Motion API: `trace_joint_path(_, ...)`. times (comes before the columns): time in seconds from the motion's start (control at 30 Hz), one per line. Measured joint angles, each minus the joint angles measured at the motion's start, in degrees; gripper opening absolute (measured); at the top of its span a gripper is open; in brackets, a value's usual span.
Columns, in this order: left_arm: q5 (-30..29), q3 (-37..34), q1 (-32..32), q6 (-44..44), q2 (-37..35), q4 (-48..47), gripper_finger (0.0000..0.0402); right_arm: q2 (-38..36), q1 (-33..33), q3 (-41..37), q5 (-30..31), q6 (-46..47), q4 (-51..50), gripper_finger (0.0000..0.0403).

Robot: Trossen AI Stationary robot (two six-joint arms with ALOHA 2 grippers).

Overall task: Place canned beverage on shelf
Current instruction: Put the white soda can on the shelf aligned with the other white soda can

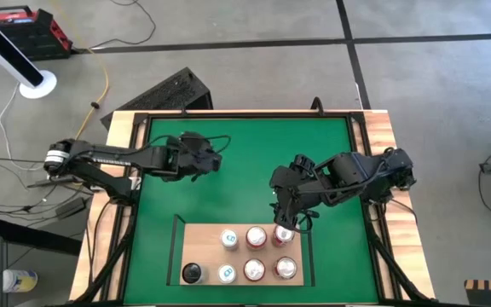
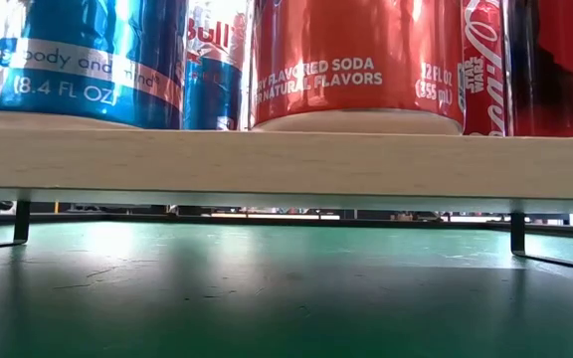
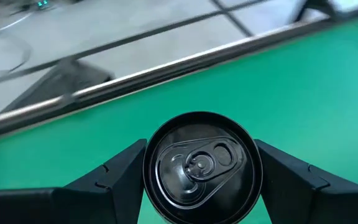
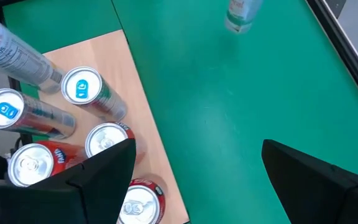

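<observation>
You're carrying a pale, black-topped can [image 3: 202, 167] in the left gripper [image 3: 202, 186] right now, out over the green mat [image 1: 245, 162] on the left side of the table, well apart from the shelf [image 1: 203, 234]. The two dark fingers are sitting flush against opposite sides of the can wall, just below the top rim, so that's a proper pinch on it.

Handling-wise, you're dealing with a smooth painted metal cylinder, so I'd guess it's slippery under hard pads. If it's full it's going to be fairly heavy and stiff; if empty, the thin wall will dent easily. Can't tell which from here. Squeezing across the full width mid-to-upper body, like you're doing, looks like the sane spot; the lid with its pull tab offers nothing to grab.

The shelf is a flat pale-wood board on thin black rails, raised a little off the mat. It's already holding a black-topped can [image 1: 193, 273], blue ones [image 1: 228, 239] and red soda cans [image 1: 256, 237].

Your right gripper [image 1: 285, 223] is hanging with its jaws spread wide and empty at the shelf's back right corner, right by a red can [image 1: 283, 236]. Watch that one.
</observation>
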Motion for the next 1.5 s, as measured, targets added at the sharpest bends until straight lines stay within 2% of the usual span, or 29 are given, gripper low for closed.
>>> trace_joint_path(0.17, -5.6, -2.22, 0.07, -11.76, -0.06, -3.92, 0.0236, 0.0, -0.94, -0.01, -0.07, -0.63, -0.01, 0.0372)
trace_joint_path(0.4, -5.05, -6.76, 0.28, -22.33, -0.08, -4.04, 0.0236, 0.0, -1.51, -0.01, -0.11, -0.79, -0.01, 0.0372)
trace_joint_path(0.53, -5.11, -8.82, 0.28, -25.48, -0.08, -4.18, 0.0236, 0.0, -1.43, -0.01, -0.2, -0.74, -0.01, 0.0372)
trace_joint_path(0.67, -4.86, -10.08, 0.26, -26.16, -0.08, -4.27, 0.024, 0.0, -1.31, -0.01, -0.2, -0.59, -0.01, 0.0372)
trace_joint_path(0.93, -4.51, -10.1, 0.26, -21.12, -0.08, -1.48, 0.0306, 0.0, -1.34, -0.01, -0.2, -0.61, -0.01, 0.0372)
trace_joint_path(1.23, -3.58, -10.1, 0.26, -18.99, -0.08, 0.87, 0.0314, 0.0, -1.34, -0.01, -0.2, -0.61, -0.01, 0.0372)
trace_joint_path(1.5, -2.01, -8.64, 0.26, -9.81, -2.74, 0.33, 0.0315, 0.0, -1.34, -0.01, -0.22, -0.59, 0.01, 0.0372)
